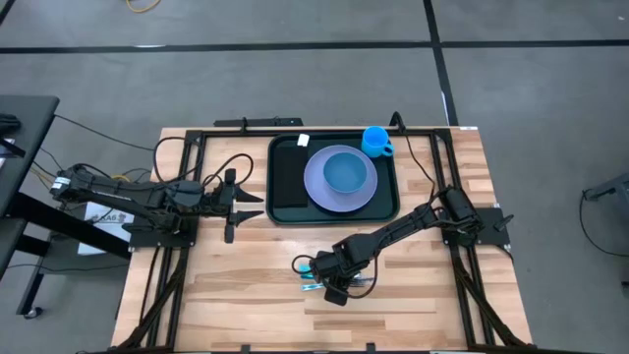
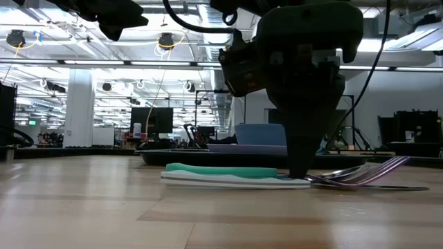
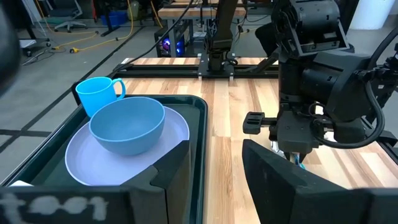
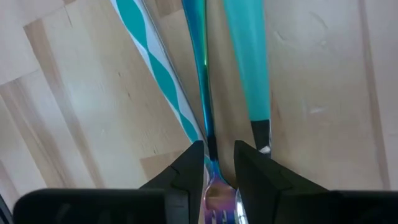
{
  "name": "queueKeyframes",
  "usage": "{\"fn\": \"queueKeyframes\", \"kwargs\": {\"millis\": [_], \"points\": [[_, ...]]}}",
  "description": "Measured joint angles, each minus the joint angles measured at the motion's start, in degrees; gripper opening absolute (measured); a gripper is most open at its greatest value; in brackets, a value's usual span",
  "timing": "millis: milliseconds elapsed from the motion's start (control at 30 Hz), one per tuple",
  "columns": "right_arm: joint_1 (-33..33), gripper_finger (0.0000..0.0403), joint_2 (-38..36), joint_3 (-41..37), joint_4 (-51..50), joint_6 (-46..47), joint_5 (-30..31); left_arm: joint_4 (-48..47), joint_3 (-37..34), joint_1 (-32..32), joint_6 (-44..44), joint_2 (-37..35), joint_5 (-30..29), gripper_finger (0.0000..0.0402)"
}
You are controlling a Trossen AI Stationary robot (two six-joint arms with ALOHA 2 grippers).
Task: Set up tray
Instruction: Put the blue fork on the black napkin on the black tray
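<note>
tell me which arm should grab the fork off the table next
Right. The right gripper is already down over the cutlery, fingers straddling the fork. The left gripper waits beside the tray, away from it.

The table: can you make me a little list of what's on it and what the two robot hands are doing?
tray: dark green, at the far side of the table
plate: lavender, in the tray
bowl: blue, on the plate
cup: blue, at the tray's far right corner
cutlery: fork and teal-handled pieces, on the wood near the front
right gripper: down on the fork, fingers either side of it
left gripper: waiting left of the tray, open
</note>
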Motion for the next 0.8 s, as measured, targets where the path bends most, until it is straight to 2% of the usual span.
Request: {"fn": "queueKeyframes", "kwargs": {"millis": [367, 500, 667, 800], "points": [[0.00, 0.0078, 0.00, -0.13, 0.87, 0.15, -0.52, 0.15, 0.00, 0.00, 0.00, 0.00, 0.00, 0.0135], [0.00, 0.0058, 0.00, -0.13, 0.92, 0.17, -0.82, 0.15, 0.00, 0.00, -0.02, 0.00, 0.00, 0.0135], [0.00, 0.0012, 0.00, -0.13, 0.92, 0.17, -1.06, 0.17, 0.00, 0.00, 0.00, 0.00, 0.00, 0.0135], [0.00, 0.0010, 0.00, -0.13, 0.88, 0.19, -1.05, 0.17, 0.00, 0.00, -0.02, 0.00, 0.00, 0.0135]]}}
